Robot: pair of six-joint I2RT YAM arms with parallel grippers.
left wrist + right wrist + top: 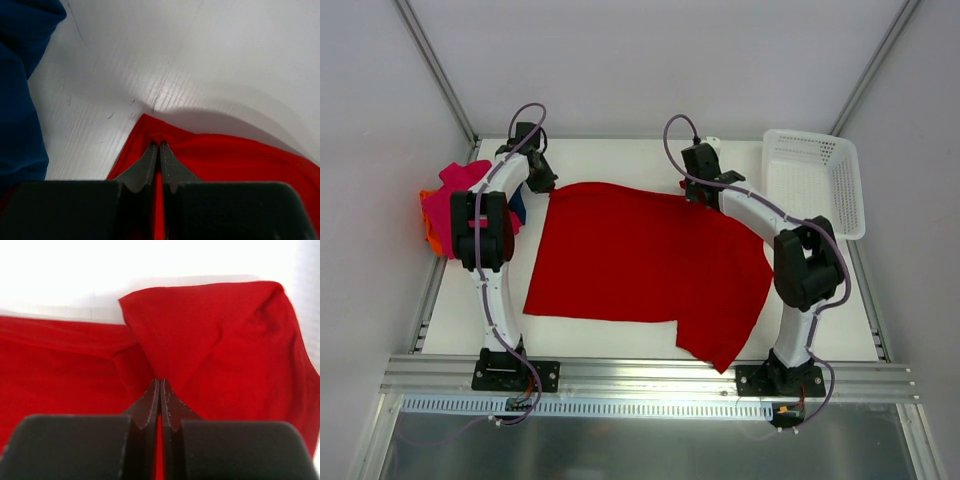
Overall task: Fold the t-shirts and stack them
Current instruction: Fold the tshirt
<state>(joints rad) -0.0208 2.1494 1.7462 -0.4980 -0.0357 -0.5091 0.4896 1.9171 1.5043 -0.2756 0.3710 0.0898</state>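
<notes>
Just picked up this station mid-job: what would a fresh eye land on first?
A bright red t-shirt spread across the middle dominates. The left gripper and right gripper are each shut on its far edge. A bunched pile of other shirts sits at the left edge, a white mesh basket far right.

We look down on the whole table (620,160) from above and behind the arm bases, while both wrist cameras sit close and low over the red t-shirt (640,255), which all three views share.
</notes>
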